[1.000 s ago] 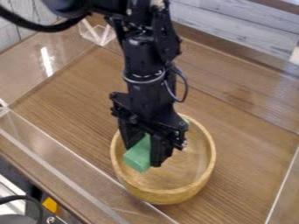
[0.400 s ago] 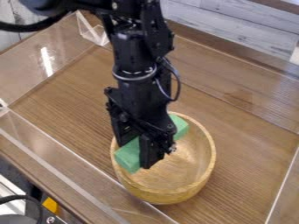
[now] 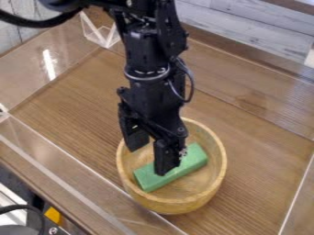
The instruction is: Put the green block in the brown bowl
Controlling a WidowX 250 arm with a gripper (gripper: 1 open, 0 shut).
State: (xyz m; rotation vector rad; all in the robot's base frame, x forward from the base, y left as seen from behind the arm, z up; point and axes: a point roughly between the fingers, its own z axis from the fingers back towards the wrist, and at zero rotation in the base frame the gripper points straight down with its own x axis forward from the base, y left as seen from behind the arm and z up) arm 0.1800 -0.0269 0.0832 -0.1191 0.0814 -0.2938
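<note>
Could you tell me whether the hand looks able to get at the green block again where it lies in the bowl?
Probably yes. The hand hangs open right over the green block, which lies flat inside the brown bowl, with nothing lying on top of it.

Hiding the middle of the green block (image 3: 185, 165) and the far rim of the brown bowl (image 3: 211, 188) behind the end effector (image 3: 153, 158); arm running past the top edge.

A single fixed camera looks down obliquely from above the near corner of the wooden surface (image 3: 73, 101), fairly close, with the brown bowl (image 3: 172, 191) low in frame.
</note>
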